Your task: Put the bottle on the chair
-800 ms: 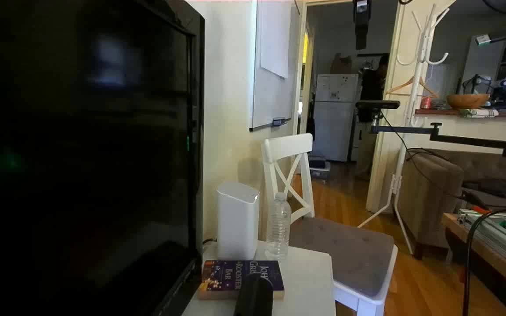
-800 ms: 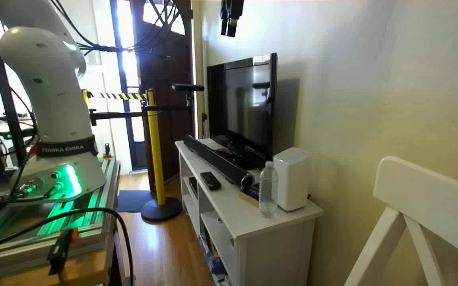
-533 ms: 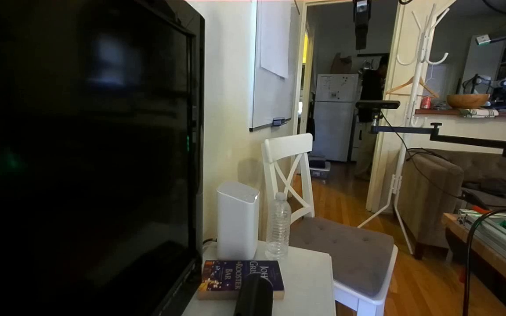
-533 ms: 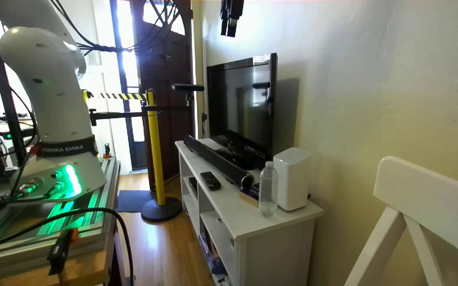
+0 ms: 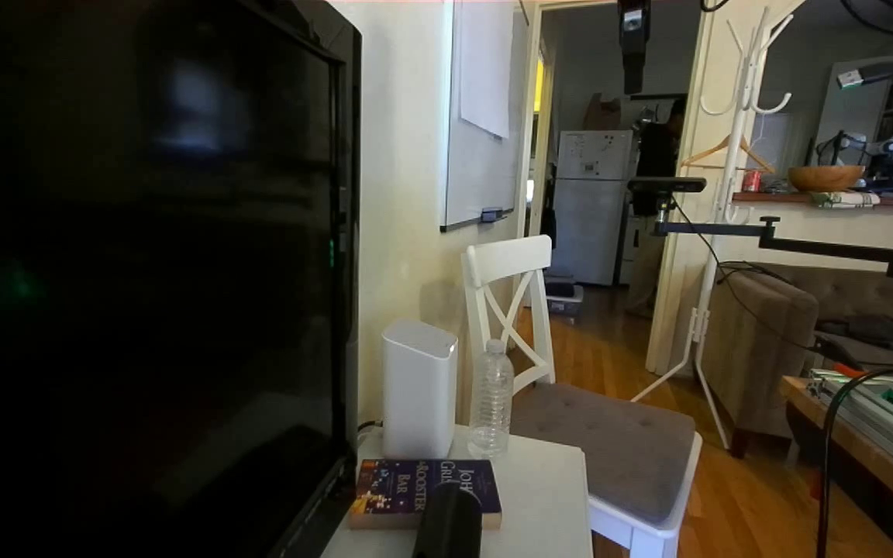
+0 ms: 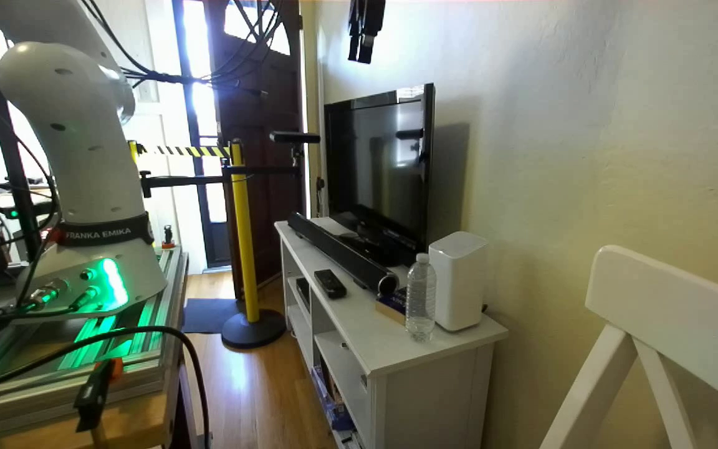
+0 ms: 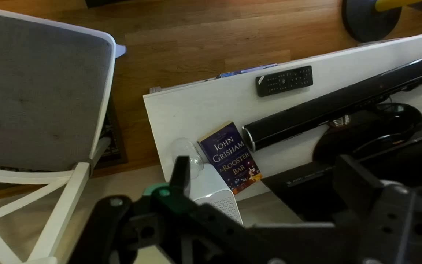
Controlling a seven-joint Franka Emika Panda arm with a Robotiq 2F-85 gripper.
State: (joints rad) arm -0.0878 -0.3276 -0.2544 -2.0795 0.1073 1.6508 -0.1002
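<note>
The clear plastic bottle (image 5: 491, 403) stands upright on the white cabinet (image 6: 390, 349), near its end. It also shows in an exterior view (image 6: 421, 299) and from above in the wrist view (image 7: 187, 148), partly behind a fingertip. The white chair (image 5: 601, 446) with its grey seat stands beside the cabinet; its back shows in an exterior view (image 6: 677, 305) and its seat in the wrist view (image 7: 42, 91). My gripper (image 7: 267, 174) is open and empty, high above the cabinet. Only its lower part shows in both exterior views (image 5: 633, 54) (image 6: 365, 34).
A white canister (image 6: 459, 284) stands right beside the bottle. A book (image 7: 229, 157), a black soundbar (image 7: 328, 106) and a remote (image 7: 284, 80) lie on the cabinet. A television (image 6: 378, 162) stands behind the soundbar. A camera on an arm (image 5: 667, 186) juts in.
My gripper has moved down slightly. The bottle and chair have not moved.
</note>
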